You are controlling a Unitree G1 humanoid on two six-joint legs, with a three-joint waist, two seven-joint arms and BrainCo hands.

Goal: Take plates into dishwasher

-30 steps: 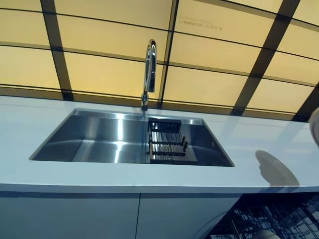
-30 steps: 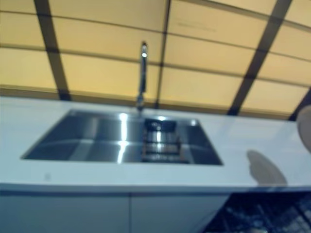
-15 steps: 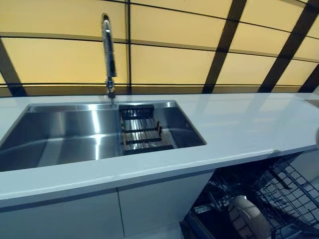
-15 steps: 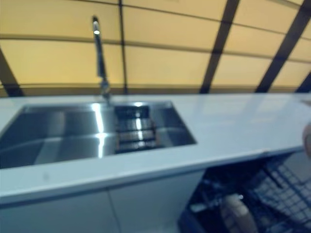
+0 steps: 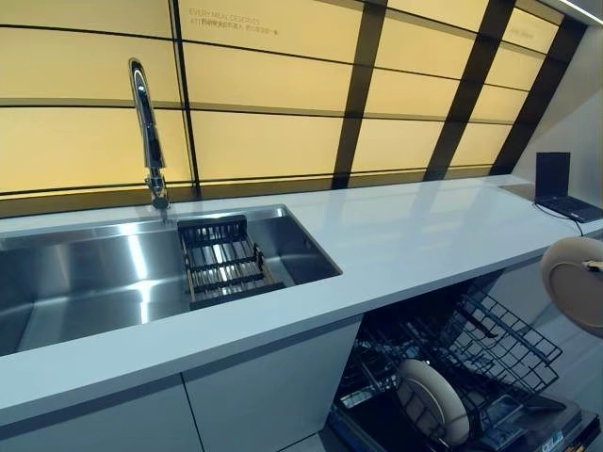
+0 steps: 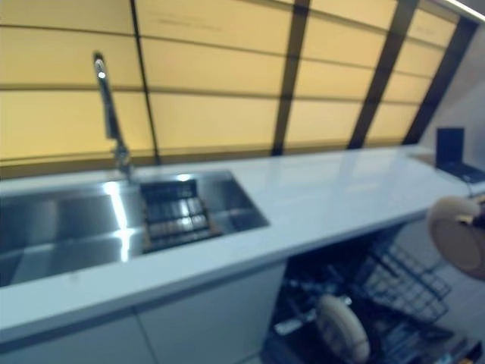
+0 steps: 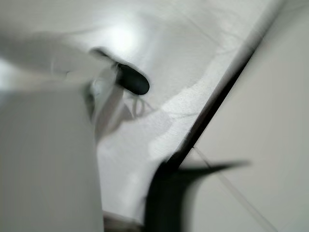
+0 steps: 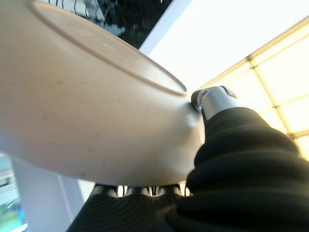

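Your right hand [image 8: 227, 159] grips a plate [image 5: 575, 282] at right edge; another plate [image 5: 431, 400] stands in the rack [image 5: 499, 348]; left hand state cannot be told.

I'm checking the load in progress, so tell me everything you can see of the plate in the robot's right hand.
The plate is round, plain beige with a matt, ceramic-looking finish and a raised foot ring on its underside. It is held on edge in the air at the scene's right, above the open dishwasher rack, clear of the counter. The right hand pinches its rim, thumb on the underside.
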